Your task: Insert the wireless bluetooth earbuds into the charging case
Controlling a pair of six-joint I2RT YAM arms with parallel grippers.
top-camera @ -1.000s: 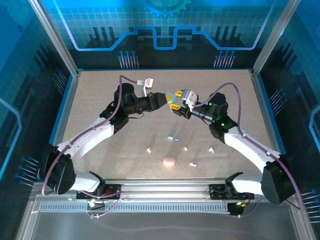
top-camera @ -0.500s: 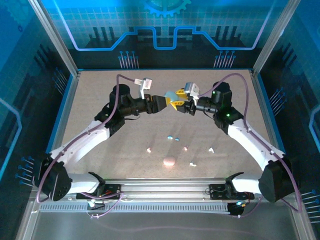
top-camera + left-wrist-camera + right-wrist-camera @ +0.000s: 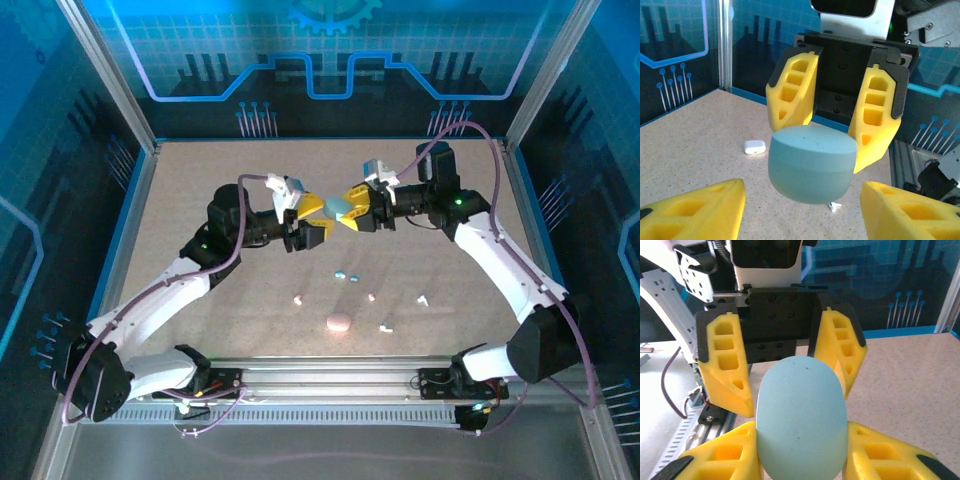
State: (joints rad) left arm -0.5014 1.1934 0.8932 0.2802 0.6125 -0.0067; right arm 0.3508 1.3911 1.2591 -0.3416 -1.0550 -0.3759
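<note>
Earbuds [image 3: 345, 274] are left lying on the tabletop [image 3: 180, 200], scattered toward its near edge: a light blue pair, pink ones and white ones, none yet in a case. The light blue charging case [image 3: 339, 207] is held in the air above the middle of the tabletop. A second ago it was clamped by the left gripper [image 3: 322, 222]. Those jaws have since been spread and stand clear of it, while the right gripper [image 3: 352, 210] is closed on it from the opposite side. A hand-over has thus been made, probably so that the case can be opened or set down for loading.

From above, the case is seen only as a blue fleck between yellow fingers. In the left wrist view the right gripper's fingers [image 3: 792, 92] are seen pressed against its sides, with a white earbud [image 3: 834, 205] and a white pebble-like case [image 3: 754, 146] lying beyond. In the right wrist view the left fingers [image 3: 722, 365] are seen close to the case, and no open lid can be made out.
</note>
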